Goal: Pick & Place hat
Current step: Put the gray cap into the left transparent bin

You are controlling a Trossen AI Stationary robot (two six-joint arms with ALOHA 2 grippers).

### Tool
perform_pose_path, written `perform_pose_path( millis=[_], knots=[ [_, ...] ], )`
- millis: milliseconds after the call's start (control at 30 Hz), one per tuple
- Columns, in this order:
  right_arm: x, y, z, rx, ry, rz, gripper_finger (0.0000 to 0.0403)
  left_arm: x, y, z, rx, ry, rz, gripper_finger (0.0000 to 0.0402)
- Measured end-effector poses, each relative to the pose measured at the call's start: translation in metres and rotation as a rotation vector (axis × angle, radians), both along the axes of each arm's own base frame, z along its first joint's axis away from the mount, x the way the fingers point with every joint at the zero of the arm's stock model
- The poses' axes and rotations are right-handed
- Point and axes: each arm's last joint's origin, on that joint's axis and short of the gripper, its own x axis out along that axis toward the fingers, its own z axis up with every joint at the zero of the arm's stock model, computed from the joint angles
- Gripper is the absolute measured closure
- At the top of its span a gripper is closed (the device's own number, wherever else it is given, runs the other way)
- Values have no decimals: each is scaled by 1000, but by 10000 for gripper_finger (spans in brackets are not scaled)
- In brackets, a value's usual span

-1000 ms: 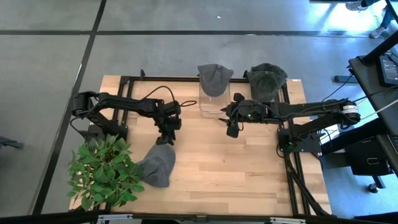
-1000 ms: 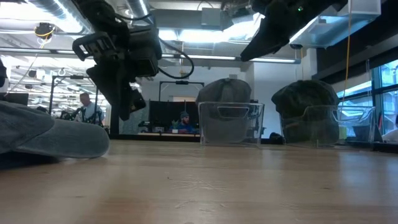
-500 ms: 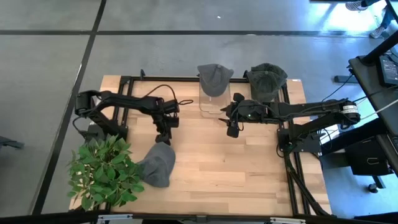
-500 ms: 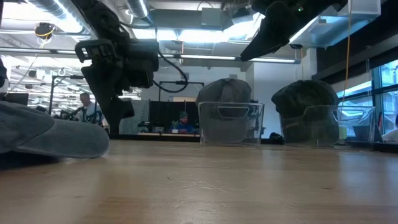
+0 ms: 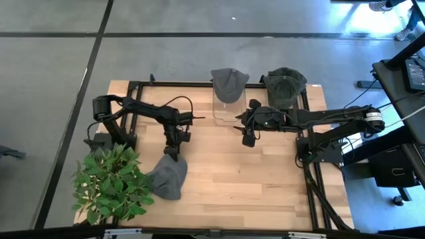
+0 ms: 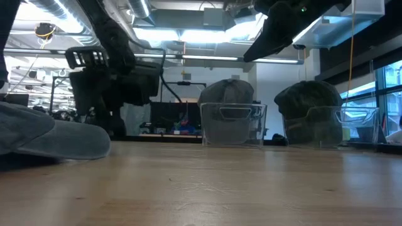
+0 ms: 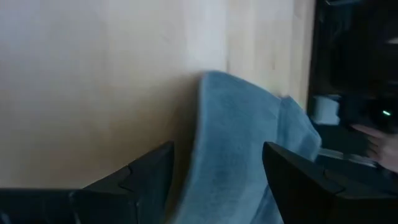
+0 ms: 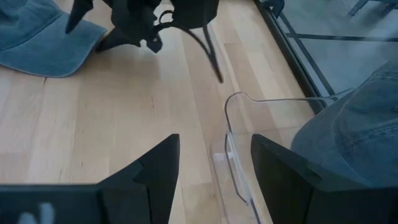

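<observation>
A blue-grey cap lies flat on the wooden table at the near left, beside a plant; it also shows in the low view. My left gripper is open, pointing down over the cap's far end. In the left wrist view its fingers stand on either side of the cap's edge. I cannot tell whether they touch it. My right gripper is open and empty, above the table by the clear stands.
At the far edge a grey cap and a dark green cap each sit on a clear stand. A green plant stands at the near left corner. Bare wood lies across the table's middle and near right.
My left gripper has gone down and a little toward the table's near edge, onto the far end of the blue-grey cap, and has turned as it came down. The cap has stayed where it was.
</observation>
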Motion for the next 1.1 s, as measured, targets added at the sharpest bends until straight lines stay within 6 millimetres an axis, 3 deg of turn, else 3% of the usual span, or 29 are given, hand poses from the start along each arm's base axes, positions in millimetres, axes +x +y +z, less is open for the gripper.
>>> perform_pose_path(
  millis=[333, 500, 800, 933, 1100],
  knots=[
    [0, 0, -1, -3, 7, 2, 204, -1, -6, -6, -26, 21, -45, 173],
    [0, 0, -1, -5, 10, 4, 204, 0, -10, -5, -79, 5, -54, 230],
    [0, 0, -1, -6, 11, 4, 204, 0, -13, -3, -124, -44, -91, 376],
    [0, 0, -1, -10, 10, 7, 204, 4, -9, 5, -198, -61, -71, 389],
    [0, 0, 0, -27, 15, 19, 204, 16, 0, 32, -140, -175, -99, 394]
  ],
)
